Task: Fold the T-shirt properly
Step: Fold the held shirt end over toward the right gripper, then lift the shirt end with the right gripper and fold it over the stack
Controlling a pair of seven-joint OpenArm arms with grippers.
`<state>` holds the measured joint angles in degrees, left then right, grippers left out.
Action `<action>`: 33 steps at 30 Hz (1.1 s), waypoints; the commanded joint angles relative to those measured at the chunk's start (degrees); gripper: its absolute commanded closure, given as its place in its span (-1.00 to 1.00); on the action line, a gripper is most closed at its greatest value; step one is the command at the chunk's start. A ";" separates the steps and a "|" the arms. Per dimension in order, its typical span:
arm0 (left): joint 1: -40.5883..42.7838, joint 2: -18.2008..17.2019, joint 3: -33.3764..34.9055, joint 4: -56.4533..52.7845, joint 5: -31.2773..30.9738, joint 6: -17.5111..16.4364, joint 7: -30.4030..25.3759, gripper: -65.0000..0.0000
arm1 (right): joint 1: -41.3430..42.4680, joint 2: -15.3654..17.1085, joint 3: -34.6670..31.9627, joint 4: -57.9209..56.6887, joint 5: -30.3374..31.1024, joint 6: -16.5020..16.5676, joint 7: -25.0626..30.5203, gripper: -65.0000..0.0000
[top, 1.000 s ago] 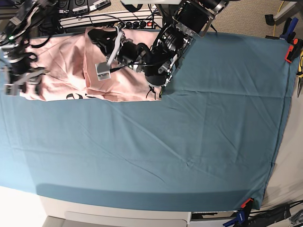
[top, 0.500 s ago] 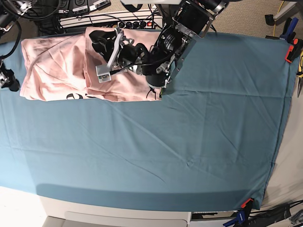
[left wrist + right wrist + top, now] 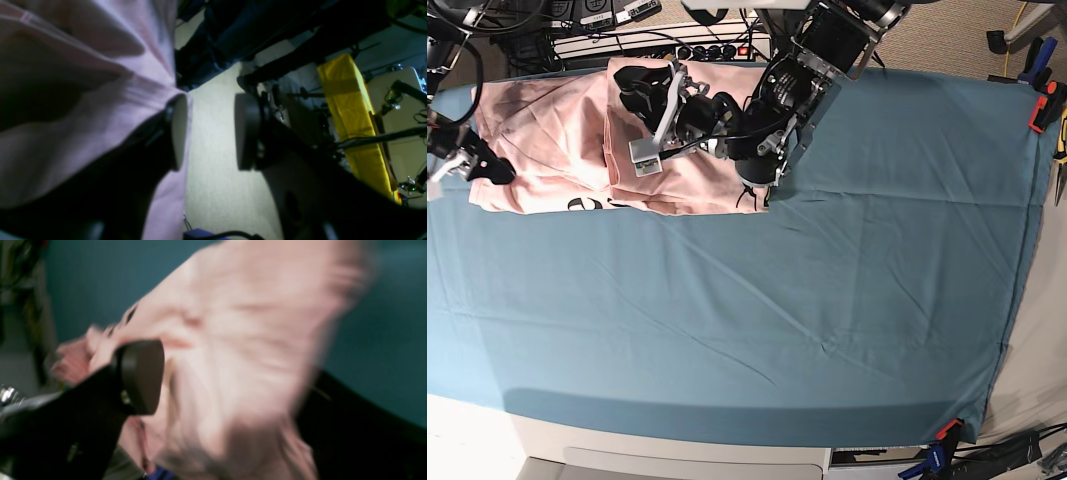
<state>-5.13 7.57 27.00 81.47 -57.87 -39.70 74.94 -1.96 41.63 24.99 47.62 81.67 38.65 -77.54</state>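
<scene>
The pale pink T-shirt [image 3: 547, 140] lies partly folded at the table's far left, with black lettering peeking out along its near edge. My left gripper [image 3: 637, 85] hovers over the folded part near the far edge. In the left wrist view this gripper [image 3: 208, 133] is open: one pad [image 3: 178, 130] rests against the T-shirt [image 3: 83, 140], and only floor shows in the gap. My right gripper [image 3: 472, 165] is at the shirt's left edge. The right wrist view is blurred, but the right gripper [image 3: 227, 390] stands wide open with the T-shirt [image 3: 233, 323] behind the gap.
A teal cloth [image 3: 777, 320] covers the whole table. Orange clamps hold it at the right edge [image 3: 1035, 115] and at the near right corner [image 3: 947, 432]. A power strip with cables [image 3: 677, 45] runs behind the shirt. A yellow pad [image 3: 350, 116] stands off the table.
My left gripper's jaws have opened over the folded part and let go of the cloth. My right arm swung out past the shirt's left edge and has come back beside it, jaws wider.
</scene>
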 commanded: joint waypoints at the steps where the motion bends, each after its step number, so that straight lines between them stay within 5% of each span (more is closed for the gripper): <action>1: -0.94 1.43 0.13 0.90 -1.68 -0.30 -0.59 0.23 | -0.24 0.11 -0.85 0.04 -0.63 0.00 -2.46 -0.28; 4: -1.57 1.43 0.13 0.94 -1.70 -0.30 1.16 0.23 | -0.24 0.17 -0.66 0.07 3.33 0.33 -2.46 0.47; 7: -1.99 0.76 0.13 1.77 -1.97 -0.30 1.77 0.26 | -0.13 0.15 2.69 1.38 3.33 -0.11 -2.46 0.86; 13: -1.99 -2.54 0.13 4.00 -2.14 -0.30 2.23 0.29 | -0.52 0.13 12.59 8.59 3.33 -1.16 -2.46 0.96; 19: -2.01 -5.33 0.09 4.11 -2.16 -0.30 2.67 0.29 | -6.12 -1.62 13.25 30.03 3.33 -0.98 -2.46 0.96; 26: -1.22 -5.81 0.09 4.85 -2.16 -0.30 3.50 0.29 | -13.75 -13.40 13.20 55.91 3.33 0.57 -2.46 0.96; 33: 0.42 -5.84 0.09 4.85 -2.16 -0.30 3.61 0.29 | -17.42 -25.81 11.17 66.84 -7.48 0.52 -2.46 0.96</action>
<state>-4.01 0.95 27.05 85.38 -58.35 -39.72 79.24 -19.68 14.94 35.97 113.49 72.90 39.03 -81.19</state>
